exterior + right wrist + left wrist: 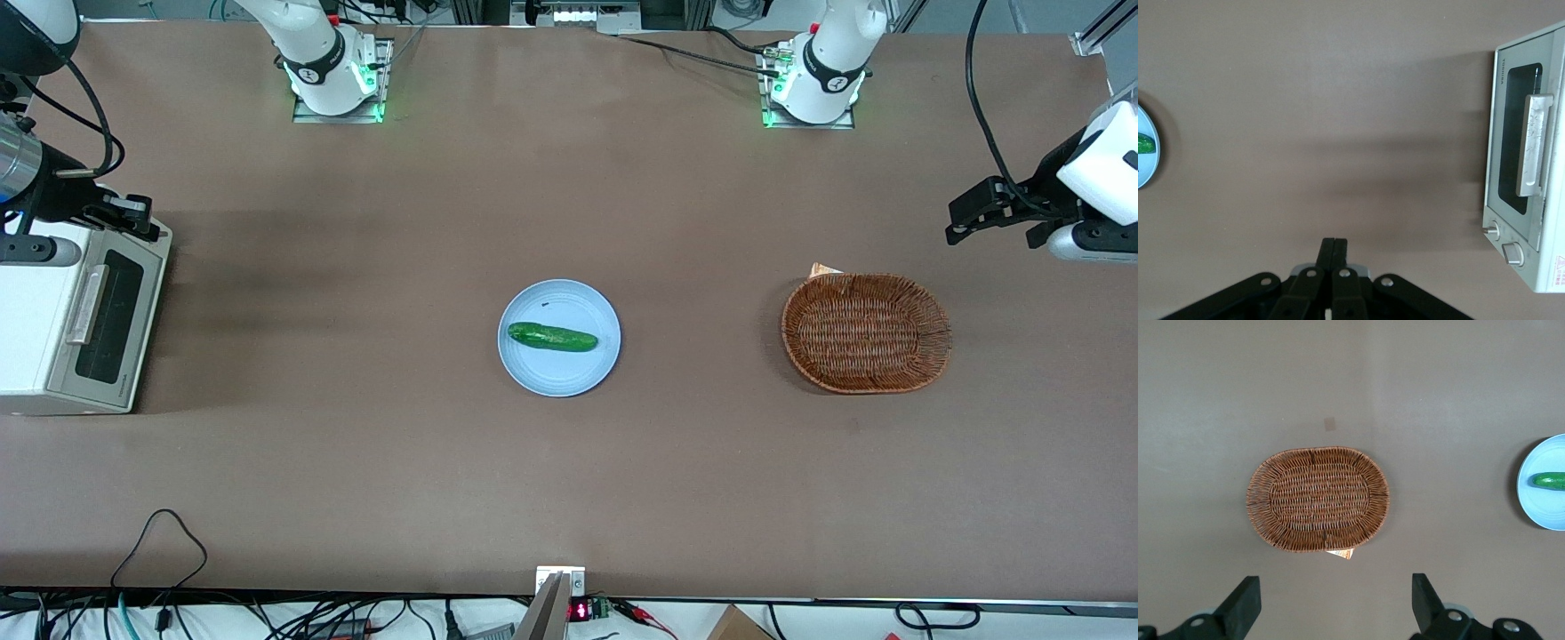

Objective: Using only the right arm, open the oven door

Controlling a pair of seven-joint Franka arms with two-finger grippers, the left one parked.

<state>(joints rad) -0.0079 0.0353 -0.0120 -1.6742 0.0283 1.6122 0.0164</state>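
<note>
The white toaster oven (pixel 31 320) stands at the working arm's end of the table. Its grey-silver oven door (pixel 107 324) with dark glass window is closed, its silver bar handle (pixel 86 304) against it. The door also shows in the right wrist view (pixel 1515 140), with the handle (pixel 1534 143) and two knobs (pixel 1503 243). My right arm (pixel 36 178) hangs above the oven's edge farthest from the front camera. Its black gripper (pixel 133 216) is shut and empty, above the oven's corner and apart from the handle. In the right wrist view the gripper (pixel 1335 245) has its fingers pressed together over bare table.
A light blue plate (pixel 533 369) with a green cucumber (pixel 552 337) lies mid-table. A brown wicker basket (pixel 865 332) lies toward the parked arm's end. Cables run along the table's near edge (pixel 160 533).
</note>
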